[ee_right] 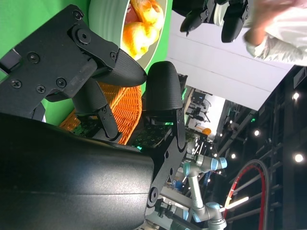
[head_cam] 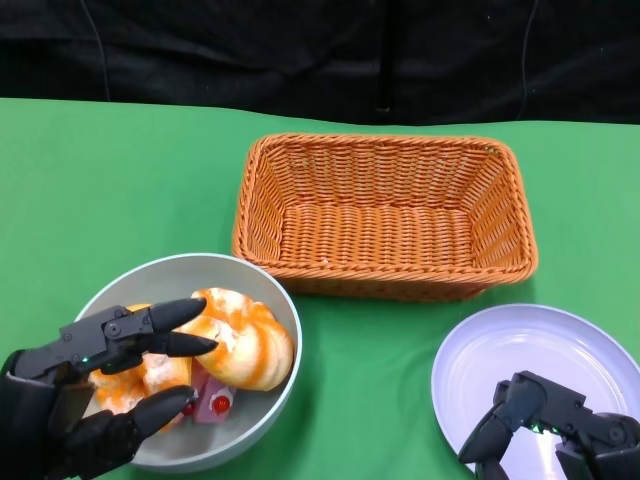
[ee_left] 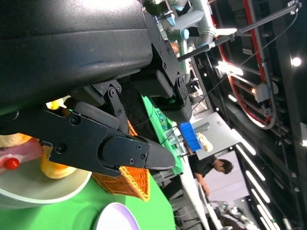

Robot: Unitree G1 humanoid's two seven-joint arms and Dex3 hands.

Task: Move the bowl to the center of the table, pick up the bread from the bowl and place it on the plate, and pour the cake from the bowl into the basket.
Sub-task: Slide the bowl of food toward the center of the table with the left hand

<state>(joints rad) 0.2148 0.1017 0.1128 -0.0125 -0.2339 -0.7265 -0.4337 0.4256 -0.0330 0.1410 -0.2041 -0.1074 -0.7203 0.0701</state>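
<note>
Green tabletop: my left hand (head_cam: 105,385) hovers spread over the bread (head_cam: 240,340) in the bowl (head_cam: 262,285); plate (head_cam: 480,355), basket (head_cam: 385,215) unfilled.

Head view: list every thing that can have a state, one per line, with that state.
Bowl: upright at the table's front left, holding bread and cake.
Bread: in the bowl, left hand's fingers over it.
Cake: in the bowl, beside the bread.
Basket: upright, nothing in it.
Plate: nothing on it.
Left hand: fingers spread above the bread.
Right hand: fingers curled, over the plate's near edge.
</note>
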